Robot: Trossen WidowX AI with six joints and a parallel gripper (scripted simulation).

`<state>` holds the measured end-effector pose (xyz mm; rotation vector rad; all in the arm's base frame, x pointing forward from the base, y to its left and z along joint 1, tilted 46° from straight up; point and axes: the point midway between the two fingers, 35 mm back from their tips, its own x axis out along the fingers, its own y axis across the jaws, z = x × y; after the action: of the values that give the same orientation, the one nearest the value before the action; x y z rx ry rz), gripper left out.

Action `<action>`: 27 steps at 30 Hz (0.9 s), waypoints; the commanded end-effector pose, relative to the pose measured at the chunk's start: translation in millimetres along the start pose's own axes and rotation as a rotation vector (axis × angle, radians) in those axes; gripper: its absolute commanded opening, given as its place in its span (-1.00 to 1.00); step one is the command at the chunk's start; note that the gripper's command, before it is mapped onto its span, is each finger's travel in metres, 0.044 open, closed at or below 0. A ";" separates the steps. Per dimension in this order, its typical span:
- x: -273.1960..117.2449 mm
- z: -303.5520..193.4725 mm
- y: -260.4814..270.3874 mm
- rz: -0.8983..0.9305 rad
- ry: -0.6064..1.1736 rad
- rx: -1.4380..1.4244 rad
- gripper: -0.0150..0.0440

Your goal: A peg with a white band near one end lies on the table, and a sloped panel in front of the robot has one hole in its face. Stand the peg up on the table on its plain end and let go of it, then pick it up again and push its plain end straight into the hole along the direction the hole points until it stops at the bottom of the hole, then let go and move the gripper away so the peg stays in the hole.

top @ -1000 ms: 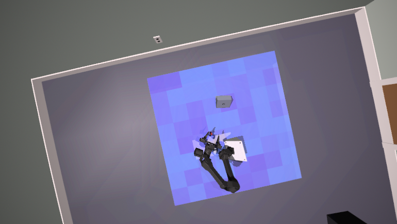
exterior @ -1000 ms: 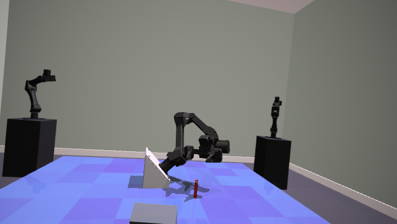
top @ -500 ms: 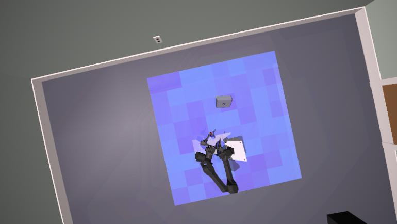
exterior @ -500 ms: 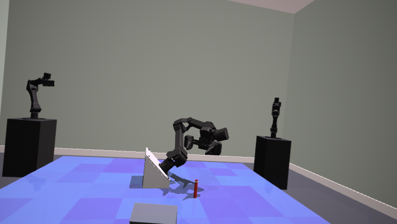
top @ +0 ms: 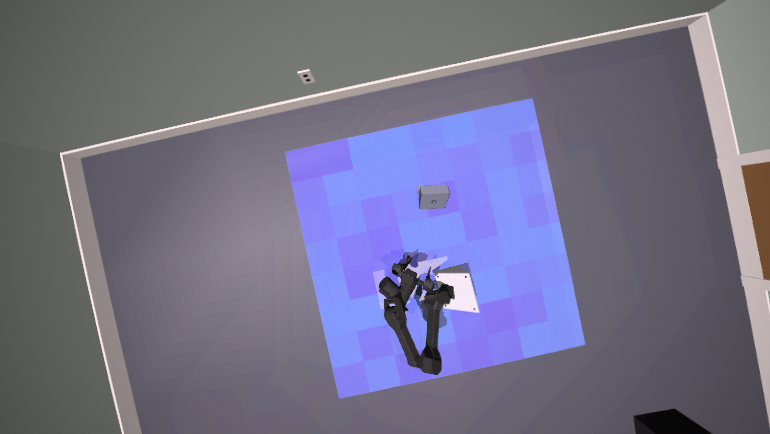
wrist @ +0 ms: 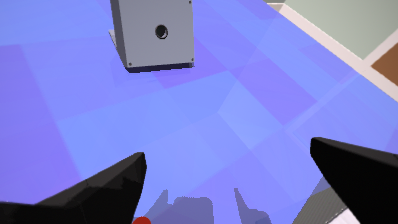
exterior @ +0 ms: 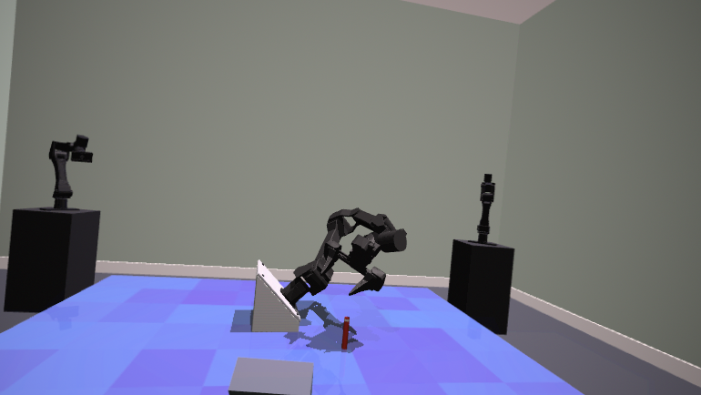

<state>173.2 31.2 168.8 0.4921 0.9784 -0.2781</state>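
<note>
The red peg stands upright on the blue table with its white band near the top. Its red top end shows at the bottom edge of the wrist view, beside the left finger. My gripper is wide open and empty, above the table close to the peg. The grey sloped panel stands farther out, its face toward the arm. Its one hole is empty; the exterior camera sees the panel from behind, so the hole is hidden there.
The white wedge-shaped base stands beside the peg's area and carries the arm. Two black pedestals with small arms stand beyond the blue tabletop. Dark shadows lie around the peg.
</note>
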 end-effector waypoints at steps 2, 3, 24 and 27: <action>6.0 -6.6 1.3 -0.022 0.134 -0.048 1.00; 7.4 -8.3 1.4 -0.025 0.165 -0.056 1.00; 16.1 -24.1 19.4 0.185 0.777 -0.032 1.00; 15.8 -20.0 24.4 0.253 0.842 0.005 1.00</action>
<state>171.8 61.0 148.9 0.6924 1.6854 0.1289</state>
